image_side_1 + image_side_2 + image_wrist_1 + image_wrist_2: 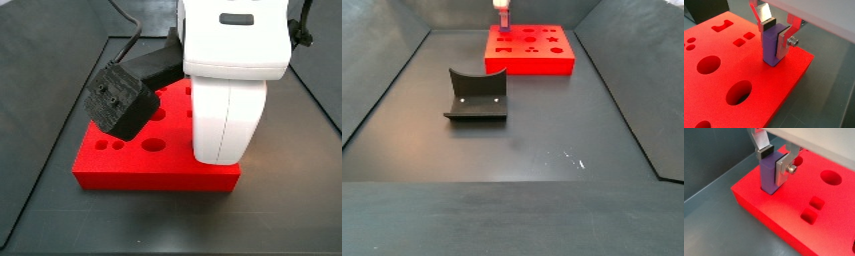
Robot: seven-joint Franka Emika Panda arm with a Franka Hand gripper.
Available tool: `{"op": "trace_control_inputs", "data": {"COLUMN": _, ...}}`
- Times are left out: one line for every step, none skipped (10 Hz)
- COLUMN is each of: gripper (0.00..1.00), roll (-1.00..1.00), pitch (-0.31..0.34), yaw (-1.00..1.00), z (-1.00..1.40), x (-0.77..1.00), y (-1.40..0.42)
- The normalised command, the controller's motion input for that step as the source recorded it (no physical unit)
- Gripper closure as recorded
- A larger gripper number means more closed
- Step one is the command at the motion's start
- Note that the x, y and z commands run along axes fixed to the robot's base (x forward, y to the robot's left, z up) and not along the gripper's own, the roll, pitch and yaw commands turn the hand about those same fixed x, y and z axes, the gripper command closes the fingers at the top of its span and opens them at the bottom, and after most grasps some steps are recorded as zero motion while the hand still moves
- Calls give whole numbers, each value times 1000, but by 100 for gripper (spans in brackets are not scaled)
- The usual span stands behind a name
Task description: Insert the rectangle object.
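The rectangle object [769, 47], a slim purple-blue bar, stands upright with its lower end in the red block [764, 85] near one corner. It shows in both wrist views [767, 175]. My gripper [773, 44] is right over it. One silver finger lies flat on a side face of the bar and the other finger's dark pad meets the opposite face near the top [772, 168]. The jaws are shut on the bar. In a side view the white arm [234, 80] and a black camera mount [120, 100] hide the gripper and the bar.
The red block [529, 68] with several shaped holes sits at the far end of a dark walled tray. A dark grey curved holder [476, 95] stands on the floor in front of it. Round holes [739, 92] and small square holes [816, 203] lie close to the bar.
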Motion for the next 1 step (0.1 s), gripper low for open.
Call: {"op": "trace_control_inputs", "data": {"gripper": 100, "roll": 0, "pitch": 0, "yaw": 0, "z": 0, "x": 0, "y": 0}}
